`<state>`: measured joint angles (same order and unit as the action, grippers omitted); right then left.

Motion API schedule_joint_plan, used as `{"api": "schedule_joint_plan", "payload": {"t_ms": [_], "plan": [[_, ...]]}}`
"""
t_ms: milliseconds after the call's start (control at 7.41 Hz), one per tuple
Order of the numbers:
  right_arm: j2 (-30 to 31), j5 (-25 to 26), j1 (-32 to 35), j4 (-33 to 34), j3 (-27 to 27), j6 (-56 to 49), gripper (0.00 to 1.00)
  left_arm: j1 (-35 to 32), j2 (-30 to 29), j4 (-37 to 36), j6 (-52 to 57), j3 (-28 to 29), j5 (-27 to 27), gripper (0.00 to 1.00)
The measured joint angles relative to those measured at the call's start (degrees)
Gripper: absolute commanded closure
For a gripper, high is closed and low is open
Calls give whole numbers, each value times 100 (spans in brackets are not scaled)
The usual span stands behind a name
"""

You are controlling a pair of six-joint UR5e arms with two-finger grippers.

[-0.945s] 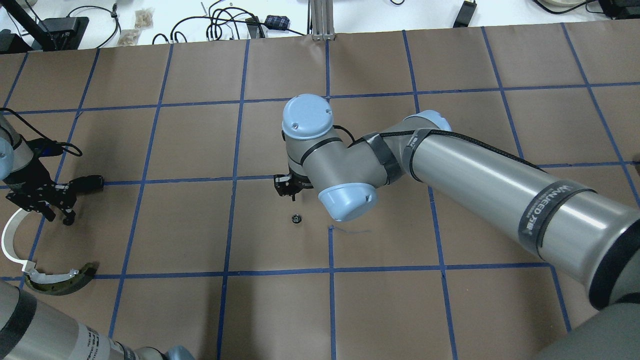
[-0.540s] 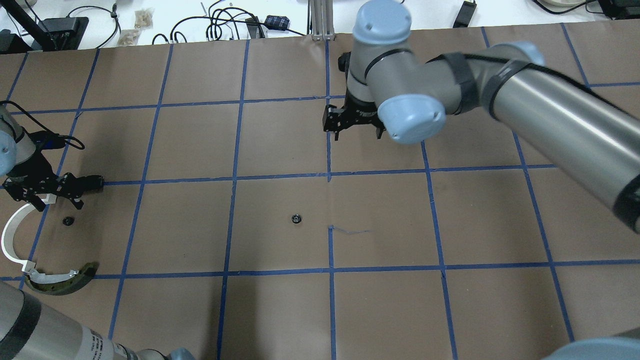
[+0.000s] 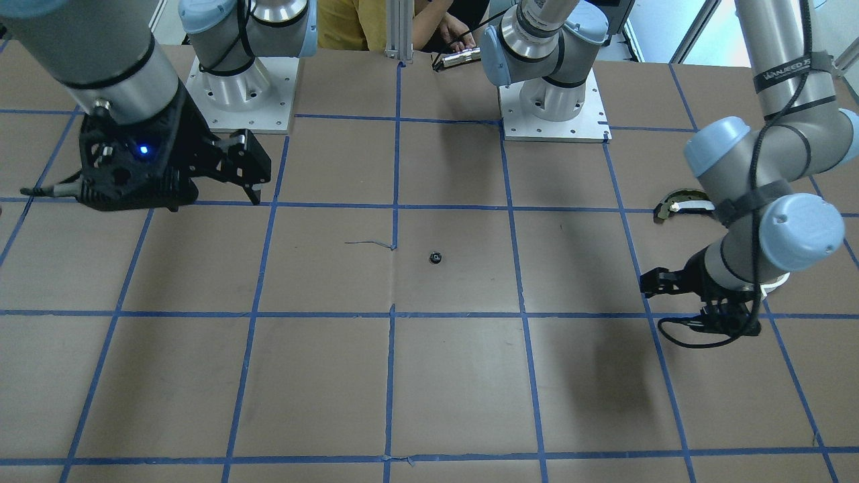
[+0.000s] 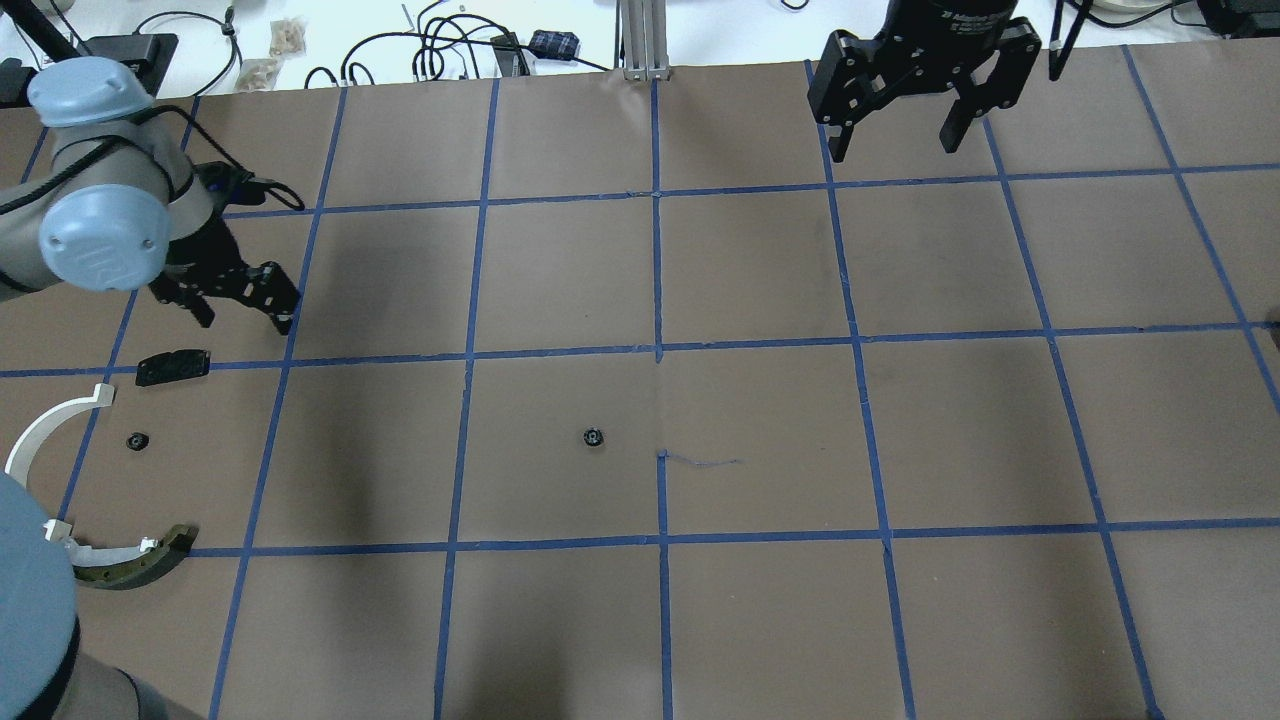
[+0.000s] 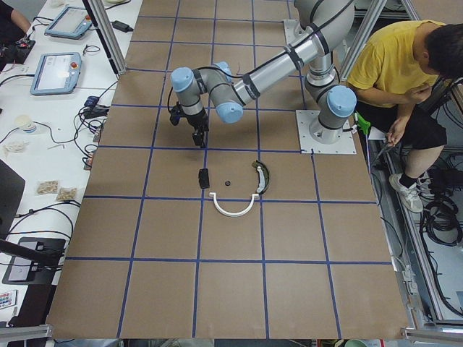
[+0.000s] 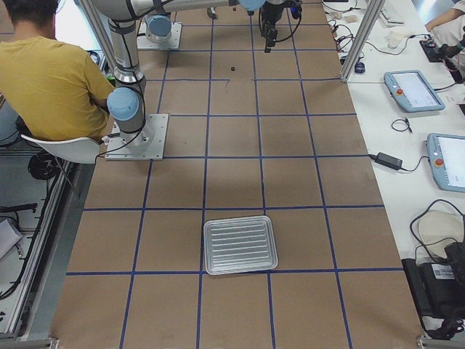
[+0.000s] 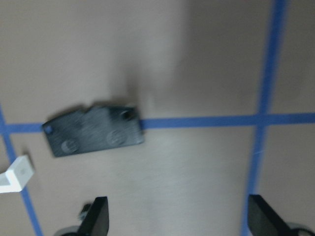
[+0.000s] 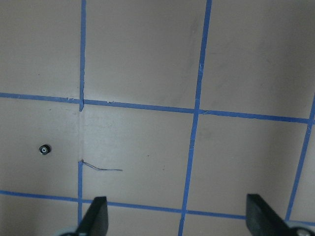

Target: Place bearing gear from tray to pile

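Observation:
One bearing gear (image 4: 594, 437) lies alone on the brown paper mid-table; it also shows in the front view (image 3: 435, 257) and the right wrist view (image 8: 45, 148). A second bearing gear (image 4: 137, 441) lies in the pile, between the white arc strip (image 4: 45, 430) and the flat black plate (image 4: 173, 366). The olive-edged piece (image 4: 130, 565) lies nearer the robot. My left gripper (image 4: 245, 318) is open and empty, raised just beyond the plate (image 7: 93, 135). My right gripper (image 4: 892, 150) is open and empty, high over the table's far side.
A silver tray (image 6: 240, 244) sits at the table's right end and looks empty. Cables and small boxes (image 4: 450, 50) line the far edge. A person in a yellow shirt (image 5: 391, 65) sits behind the robot bases.
My right gripper rose from beside the middle gear and swung to the far right. My left gripper moved off the pile toward the far side, uncovering the second gear and the black plate.

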<state>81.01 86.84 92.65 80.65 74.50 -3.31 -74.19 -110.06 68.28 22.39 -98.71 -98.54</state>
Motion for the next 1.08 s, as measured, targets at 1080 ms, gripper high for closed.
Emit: {"api": "schedule_joint_plan", "payload": {"t_ms": [1080], "plan": [[634, 363, -81, 1662, 1428, -78, 0, -3055, -236, -98, -2780, -237, 883, 0]]}}
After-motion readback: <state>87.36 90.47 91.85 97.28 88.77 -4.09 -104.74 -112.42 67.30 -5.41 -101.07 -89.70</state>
